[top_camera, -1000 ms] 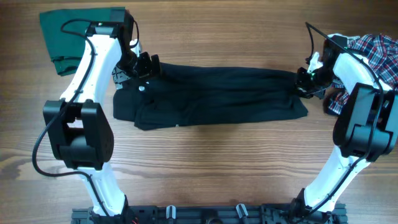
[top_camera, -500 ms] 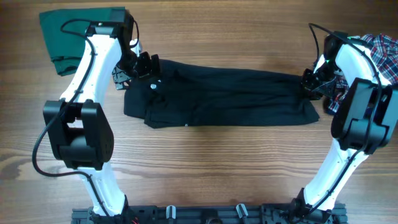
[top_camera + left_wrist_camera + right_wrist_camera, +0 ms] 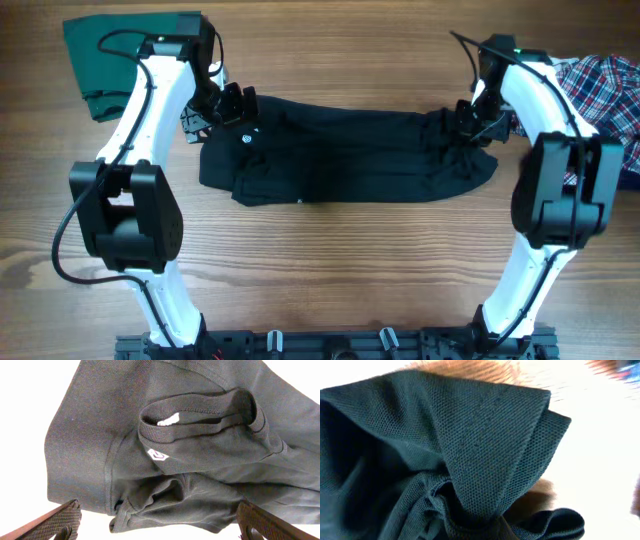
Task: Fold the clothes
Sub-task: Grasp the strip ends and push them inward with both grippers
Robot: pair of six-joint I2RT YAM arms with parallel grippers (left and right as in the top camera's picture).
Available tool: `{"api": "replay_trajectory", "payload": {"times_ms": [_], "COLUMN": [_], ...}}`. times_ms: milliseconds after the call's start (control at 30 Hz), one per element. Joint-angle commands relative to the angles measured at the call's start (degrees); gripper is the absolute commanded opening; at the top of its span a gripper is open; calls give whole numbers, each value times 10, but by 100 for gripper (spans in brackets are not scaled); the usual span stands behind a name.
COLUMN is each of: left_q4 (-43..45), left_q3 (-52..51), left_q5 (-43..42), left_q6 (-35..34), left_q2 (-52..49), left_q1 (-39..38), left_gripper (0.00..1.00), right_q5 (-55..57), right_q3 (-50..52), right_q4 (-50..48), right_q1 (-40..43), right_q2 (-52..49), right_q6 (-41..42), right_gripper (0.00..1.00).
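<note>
The black polo shirt (image 3: 340, 165) is laid lengthwise on the tabletop (image 3: 330, 270) between both tools. Its collar end is framed by the widely spread fingers of the left tool (image 3: 228, 104), and its bunched far end is pinched in the right tool (image 3: 466, 122). Farther back, a green garment (image 3: 100, 55) and a plaid shirt (image 3: 605, 80) are seen at the corners.

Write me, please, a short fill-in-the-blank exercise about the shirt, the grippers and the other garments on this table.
1. The right gripper is ____ on bunched fabric at one end of the black polo shirt.
2. The left gripper hovers by the shirt's collar with its jaws ____.
3. The garment at the far corner by the left arm is solid ____.
4. The plaid shirt lies beside the ____ arm.
Missing words: shut; open; green; right.
</note>
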State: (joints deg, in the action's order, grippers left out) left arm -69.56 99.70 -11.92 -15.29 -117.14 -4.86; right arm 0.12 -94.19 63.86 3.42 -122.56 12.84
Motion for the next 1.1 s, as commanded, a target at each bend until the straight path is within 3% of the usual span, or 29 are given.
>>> {"api": "replay_trajectory", "payload": {"times_ms": [0, 267, 700, 1067], "left_q4": [2, 1, 2, 1], "left_q3": [-5, -5, -5, -5], "left_q5": [-7, -7, -7, -7], "left_q6": [12, 12, 12, 12], "left_q2": [2, 2, 2, 2], "left_q1": [1, 1, 1, 1], "left_gripper": [100, 100, 100, 100], "right_q5": [46, 151, 150, 127], "right_q3": [-7, -7, -61, -80], "right_q4": [9, 54, 108, 119], "right_q1": [0, 12, 6, -105], "right_q2": [27, 29, 47, 56], "right_q6": [19, 70, 96, 128], "right_gripper": [4, 5, 4, 4]}}
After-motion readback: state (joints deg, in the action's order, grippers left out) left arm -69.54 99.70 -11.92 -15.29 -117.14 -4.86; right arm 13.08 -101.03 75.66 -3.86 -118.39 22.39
